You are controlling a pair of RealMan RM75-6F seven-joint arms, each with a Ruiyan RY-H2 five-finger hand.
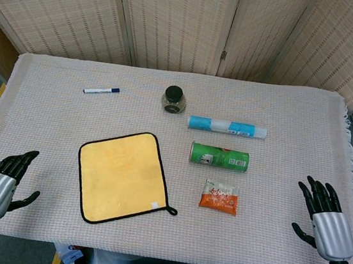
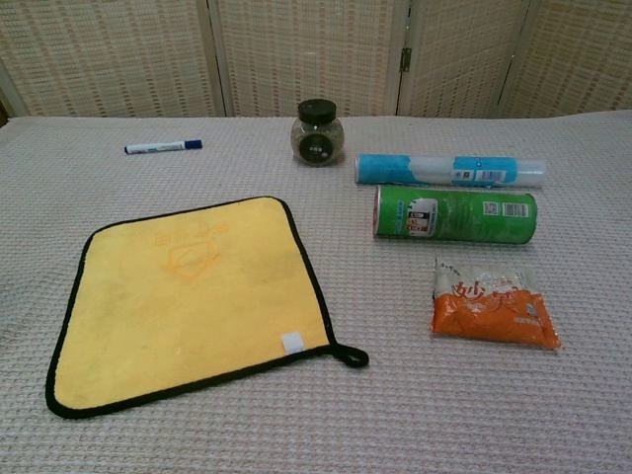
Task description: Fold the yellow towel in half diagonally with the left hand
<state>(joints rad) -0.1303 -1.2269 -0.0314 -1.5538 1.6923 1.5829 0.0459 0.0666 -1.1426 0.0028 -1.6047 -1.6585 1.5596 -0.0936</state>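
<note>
Two hands, left hand (image 1: 3, 183) and right hand (image 1: 326, 215), fingers spread, holding nothing; yellow towel (image 1: 124, 177) flat, untouched.

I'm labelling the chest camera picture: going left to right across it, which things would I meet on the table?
Marker pen → yellow towel → dark-lidded jar; the rest overlap too much to order.

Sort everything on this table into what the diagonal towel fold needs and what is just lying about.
For the fold:
yellow towel, flat and unfolded
left robot hand, open, left of the towel, not touching it

Lying about:
blue-capped marker
small dark jar
blue roll
green can on its side
orange snack packet
right robot hand, open
</note>
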